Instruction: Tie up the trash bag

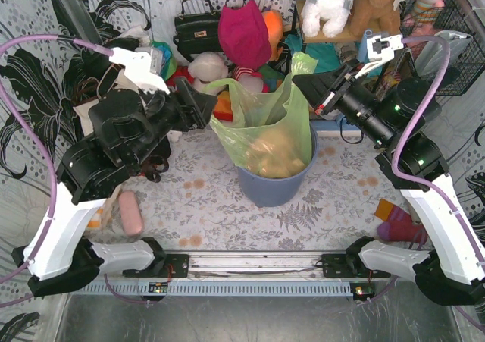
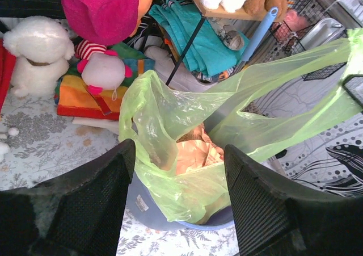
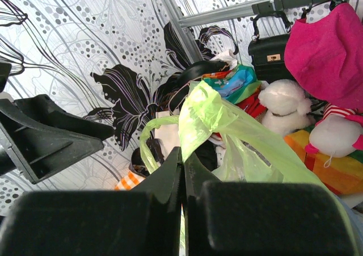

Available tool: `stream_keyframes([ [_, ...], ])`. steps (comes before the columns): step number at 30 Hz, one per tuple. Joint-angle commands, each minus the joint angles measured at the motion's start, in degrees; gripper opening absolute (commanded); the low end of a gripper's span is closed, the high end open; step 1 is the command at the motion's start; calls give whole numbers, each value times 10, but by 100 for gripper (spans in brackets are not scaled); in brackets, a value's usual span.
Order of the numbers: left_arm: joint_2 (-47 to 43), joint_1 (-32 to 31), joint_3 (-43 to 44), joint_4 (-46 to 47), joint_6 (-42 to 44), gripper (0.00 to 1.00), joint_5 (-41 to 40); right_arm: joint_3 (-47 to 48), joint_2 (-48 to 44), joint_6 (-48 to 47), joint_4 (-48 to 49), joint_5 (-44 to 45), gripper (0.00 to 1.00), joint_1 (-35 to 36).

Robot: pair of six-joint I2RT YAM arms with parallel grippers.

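A pink oblong thing (image 1: 130,211) lies on the far left of the worktop (image 1: 204,205), beside the left arm (image 1: 114,141). The left jaws stand wide apart, level with the left rim of the trash bag (image 1: 265,126). In the left wrist view that rim's loop shows between and beyond the 2 fingers (image 2: 96,205); whether plastic touches them I cannot tell.

At the centre the trash bag sits inside a blue-grey bin (image 1: 269,186) that stands upright on the worktop. Its lime-green film rises above the bin's rim, and crumpled tan paper (image 1: 274,154) shows through it. The bag's upper right corner is stretched up and rightward to the right jaws, which are closed on that strip; the right wrist view shows green film pinched in the seam between the 2 pressed fingers (image 3: 255,222).

The right arm (image 1: 394,122) reaches in from the right. Near it a red and orange cloth thing (image 1: 398,222) lies on the worktop.
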Motion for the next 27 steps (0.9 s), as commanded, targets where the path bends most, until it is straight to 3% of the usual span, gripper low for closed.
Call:
stream_keyframes([
  [1, 10, -1, -16, 22, 3, 74, -9, -3, -9, 2, 9, 3, 0, -3],
  [5, 20, 10, -41, 20, -5, 77, -13, -5, -15, 8, 8, 1, 0, -3],
  [7, 21, 51, -61, 25, -20, 77, 15, -7, -19, 8, 7, 3, 0, -3],
  [10, 1, 114, -124, 74, -33, 79, 109, -6, -21, 9, 2, 5, 0, -3],
  [16, -51, 205, -236, 255, -88, 77, 381, -13, -24, 13, 4, 4, 0, -2],
  [19, -52, 217, -265, 337, -124, 76, 498, -20, -25, 17, 8, 0, 0, -3],
  [24, -47, 218, -299, 497, -201, 73, 611, -46, -29, 25, 54, -44, 0, -3],
  [27, -37, 218, -296, 592, -250, 73, 662, -45, -21, 35, 82, -90, 12, -3],
])
